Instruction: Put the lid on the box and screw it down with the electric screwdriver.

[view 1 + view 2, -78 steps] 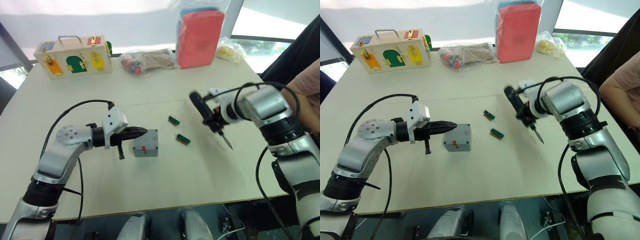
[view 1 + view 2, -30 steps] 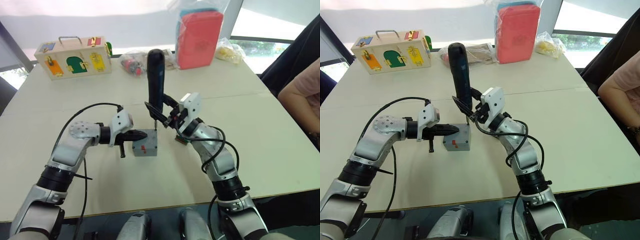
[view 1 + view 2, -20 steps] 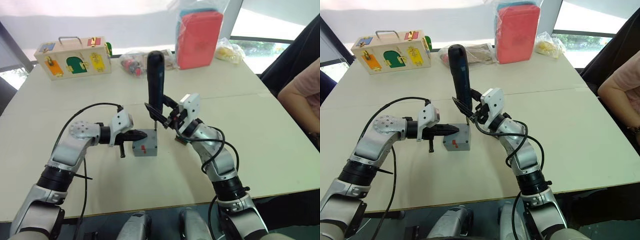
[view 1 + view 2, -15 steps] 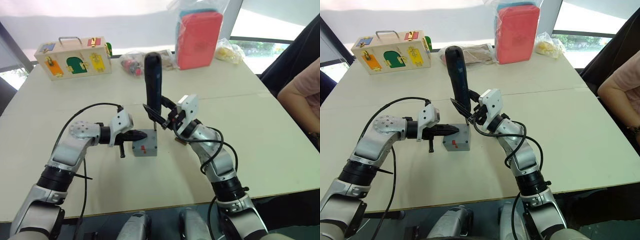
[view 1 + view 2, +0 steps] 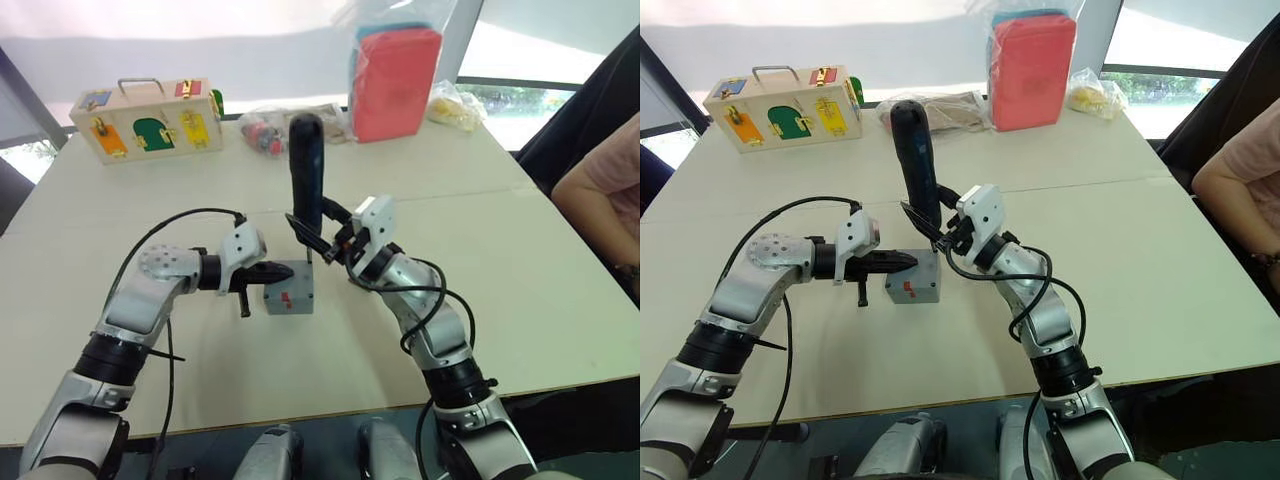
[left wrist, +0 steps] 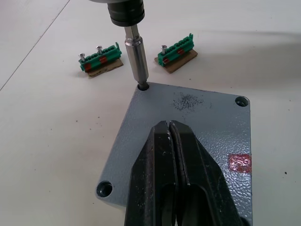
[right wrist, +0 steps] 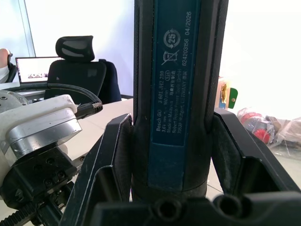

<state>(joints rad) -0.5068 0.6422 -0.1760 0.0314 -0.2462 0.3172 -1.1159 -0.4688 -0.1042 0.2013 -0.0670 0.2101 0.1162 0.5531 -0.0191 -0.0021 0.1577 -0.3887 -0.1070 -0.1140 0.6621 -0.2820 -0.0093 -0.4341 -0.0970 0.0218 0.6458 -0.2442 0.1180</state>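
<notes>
The grey box (image 5: pixel 291 298), red mark on its near side, stands mid-table with the grey lid (image 6: pixel 197 109) on top. My left gripper (image 5: pixel 283 268) is shut, its tips (image 6: pixel 169 126) resting flat on the middle of the lid. The black electric screwdriver (image 5: pixel 306 165) stands nearly upright over the box's far corner, with my right gripper (image 5: pixel 313 229) shut on its lower body (image 7: pixel 171 94). Its metal bit (image 6: pixel 136 59) sits in one corner hole of the lid. Two other corner holes show empty.
Two green terminal blocks (image 6: pixel 100 60) (image 6: pixel 178 50) lie just to the right of the box. At the table's far edge are a wooden box with coloured doors (image 5: pixel 145 113), a clear bag of parts (image 5: pixel 275 125) and a red pack in plastic (image 5: pixel 395 70). A person's arm (image 5: pixel 600 195) is at the right.
My right arm has swung in from the right and stood the screwdriver upright on the box's far corner; in the last second it leaned slightly left. My left gripper has stayed on the lid.
</notes>
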